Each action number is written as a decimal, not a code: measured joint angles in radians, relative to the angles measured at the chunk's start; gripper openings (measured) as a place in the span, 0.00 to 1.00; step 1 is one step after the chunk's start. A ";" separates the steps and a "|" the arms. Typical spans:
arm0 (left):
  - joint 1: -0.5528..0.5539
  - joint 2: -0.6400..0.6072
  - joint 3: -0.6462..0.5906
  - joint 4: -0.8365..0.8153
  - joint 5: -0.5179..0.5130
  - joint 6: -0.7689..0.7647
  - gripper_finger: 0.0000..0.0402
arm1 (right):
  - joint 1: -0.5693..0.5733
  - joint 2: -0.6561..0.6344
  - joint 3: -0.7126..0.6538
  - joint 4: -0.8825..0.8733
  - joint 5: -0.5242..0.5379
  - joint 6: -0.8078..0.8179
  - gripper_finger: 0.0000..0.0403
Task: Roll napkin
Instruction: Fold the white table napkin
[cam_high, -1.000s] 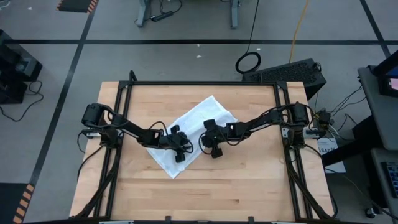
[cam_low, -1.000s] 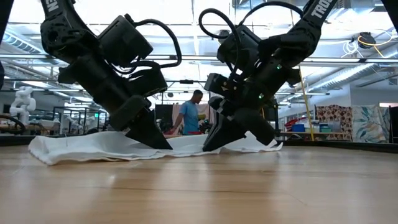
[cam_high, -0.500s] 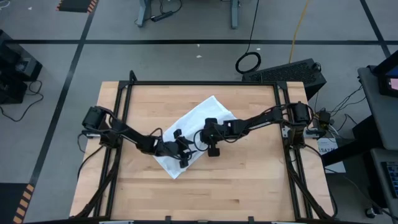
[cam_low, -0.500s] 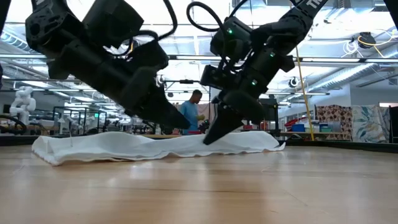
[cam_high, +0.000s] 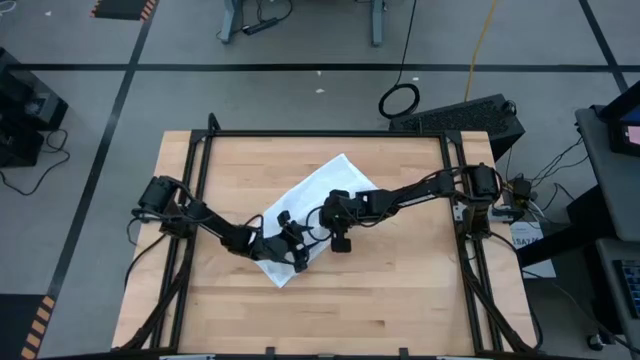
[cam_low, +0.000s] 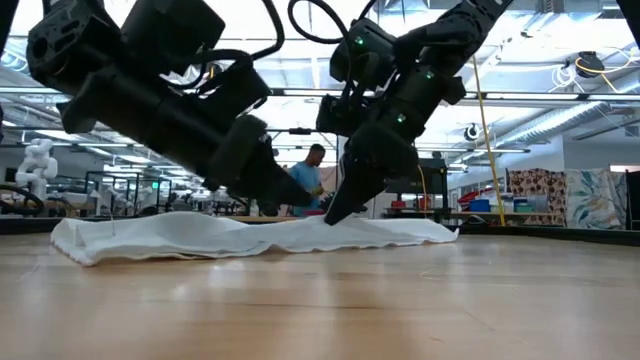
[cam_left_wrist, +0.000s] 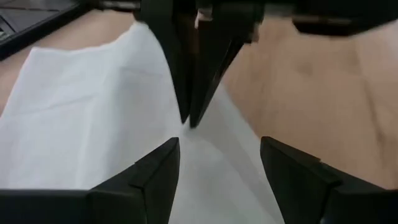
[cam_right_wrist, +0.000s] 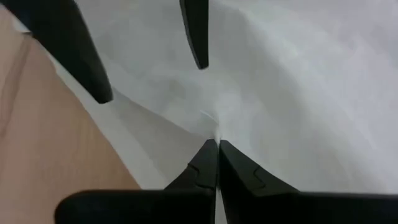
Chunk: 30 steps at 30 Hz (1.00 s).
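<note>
Pinching the napkin: right end effector has its fingers pressed together with a small pucker of white cloth at the tips, so it looks clamped on the fabric near the mid-fold. Left end effector sits low over the same cloth with its fingers apart, nothing between them; the right arm's closed tips show just ahead of it in the left wrist view.

Napkin lies flat on the wooden surface, diagonal, roughly centre, one corner toward the far edge and one toward the near-left. Low view shows it as a shallow wrinkled band, no roll formed yet.

Step, as I read it: still setting up the grasp along the near edge, right side anchored, left side not yet gripping.

Next move likely needs the left end effector to close on the cloth edge beside the right one, then both to lift slightly and turn the edge over together. Risk: only the top layer gets pinched and the fabric drags instead of curling.
</note>
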 joint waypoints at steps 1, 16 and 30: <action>0.000 0.000 0.006 0.005 0.001 -0.001 0.57 | 0.000 0.000 0.002 -0.002 -0.001 0.008 0.00; 0.004 0.117 0.110 -0.016 0.044 -0.032 0.56 | 0.001 -0.027 0.003 -0.128 -0.051 0.017 0.00; -0.010 0.029 0.108 -0.133 0.126 -0.061 0.28 | 0.003 -0.029 0.003 -0.230 -0.134 0.001 0.00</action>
